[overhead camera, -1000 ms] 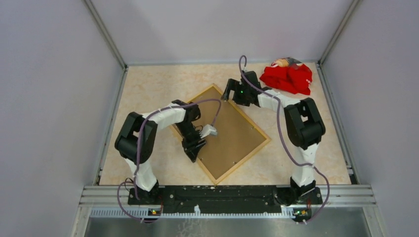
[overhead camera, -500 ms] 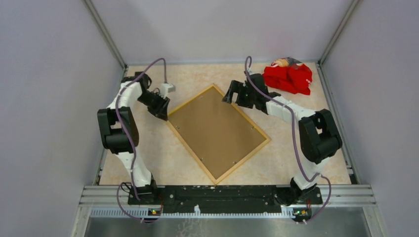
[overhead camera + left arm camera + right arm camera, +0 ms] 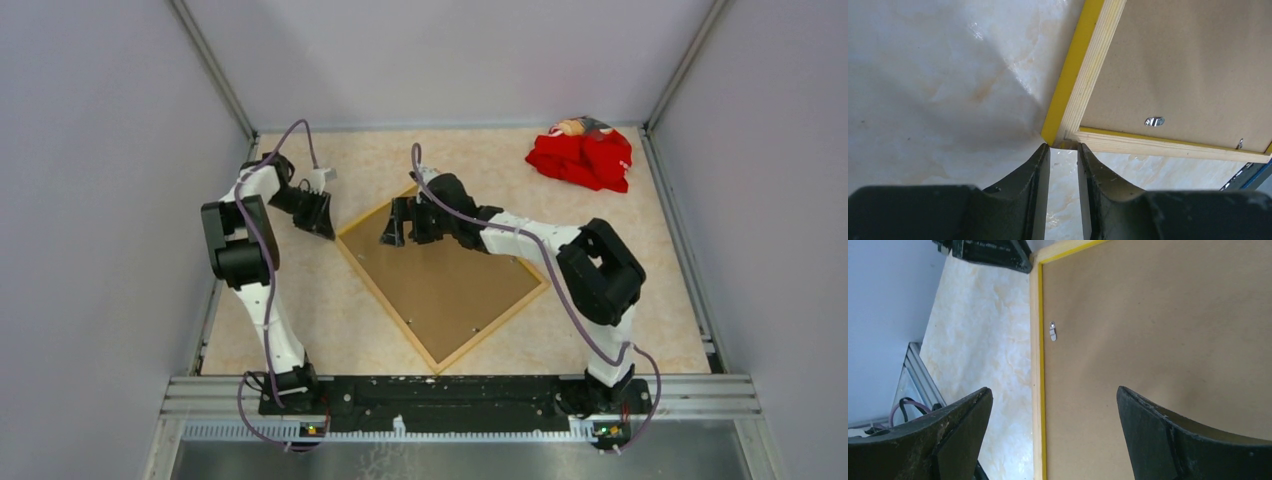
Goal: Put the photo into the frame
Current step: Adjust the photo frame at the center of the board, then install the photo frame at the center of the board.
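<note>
Thin yellow wooden frame (image 3: pixel 1091 70) lay face down mid-table, plain brown backing board (image 3: pixel 450 280) inside, photo unseen. Left gripper (image 3: pixel 1064 150), narrow and empty, sat at its corner, right gripper (image 3: pixel 1054 392) wide above: probably still opening it, so the board needed lifting out next

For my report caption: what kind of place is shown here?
Probably a robot test cell, not a home: plain grey walls enclose a marble-patterned table, and a left arm and right arm are bolted at its near edge.
</note>
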Motion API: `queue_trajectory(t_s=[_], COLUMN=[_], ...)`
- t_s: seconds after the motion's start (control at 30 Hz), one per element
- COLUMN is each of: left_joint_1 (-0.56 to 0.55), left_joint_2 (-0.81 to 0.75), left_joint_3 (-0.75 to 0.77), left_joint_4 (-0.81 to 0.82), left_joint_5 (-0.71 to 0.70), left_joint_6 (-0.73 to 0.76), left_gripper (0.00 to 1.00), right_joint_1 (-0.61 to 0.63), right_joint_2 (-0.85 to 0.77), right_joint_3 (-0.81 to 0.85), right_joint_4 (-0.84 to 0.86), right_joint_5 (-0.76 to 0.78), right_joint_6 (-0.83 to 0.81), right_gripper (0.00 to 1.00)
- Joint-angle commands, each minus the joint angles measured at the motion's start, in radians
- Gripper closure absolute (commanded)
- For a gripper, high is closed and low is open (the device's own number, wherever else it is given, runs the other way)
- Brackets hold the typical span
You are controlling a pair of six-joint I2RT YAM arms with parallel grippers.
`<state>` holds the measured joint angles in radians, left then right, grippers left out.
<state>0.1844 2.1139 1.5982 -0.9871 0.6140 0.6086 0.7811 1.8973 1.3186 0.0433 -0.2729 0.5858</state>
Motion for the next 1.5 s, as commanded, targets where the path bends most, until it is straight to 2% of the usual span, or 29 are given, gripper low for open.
queue_trajectory(t_s=[0.0,0.13,0.23,0.4,0.57,0.73,1.03,1.27,1.47], left_joint_1=[-0.011,-0.011,0.001,0.005,-0.019,-0.055,-0.079,-0.143,-0.160], left_joint_2=[0.034,0.041,0.015,0.001,0.047,0.104,0.130,0.110,0.105], left_joint_3=[0.036,0.058,0.072,0.114,0.164,0.184,0.178,0.085,0.038], left_joint_4=[0.016,-0.039,-0.050,-0.004,-0.003,-0.030,-0.015,-0.001,0.016], left_joint_5=[0.082,0.116,0.083,0.020,0.072,0.074,0.085,0.113,0.113], left_joint_6=[-0.024,0.014,0.041,0.046,0.042,0.035,0.025,0.034,0.034], left_gripper=[0.67,0.65,0.62,0.50,0.47,0.57,0.68,0.83,0.85], right_joint_1=[0.031,0.038,0.040,0.043,0.044,0.047,0.052,0.058,0.079], right_joint_2=[0.071,0.129,0.153,0.161,0.165,0.192,0.210,0.232,0.254], right_joint_3=[0.083,0.110,0.114,0.098,0.099,0.116,0.111,0.113,0.124], right_joint_4=[0.065,0.084,0.102,0.131,0.141,0.141,0.158,0.176,0.179], right_joint_5=[-0.031,-0.031,-0.030,-0.038,-0.042,-0.052,-0.070,-0.088,-0.086], right_joint_6=[-0.027,-0.023,-0.019,-0.005,-0.014,-0.020,-0.022,-0.014,-0.008], right_gripper=[0.07,0.07,0.07,0.07,0.07,0.07,0.07,0.07,0.07])
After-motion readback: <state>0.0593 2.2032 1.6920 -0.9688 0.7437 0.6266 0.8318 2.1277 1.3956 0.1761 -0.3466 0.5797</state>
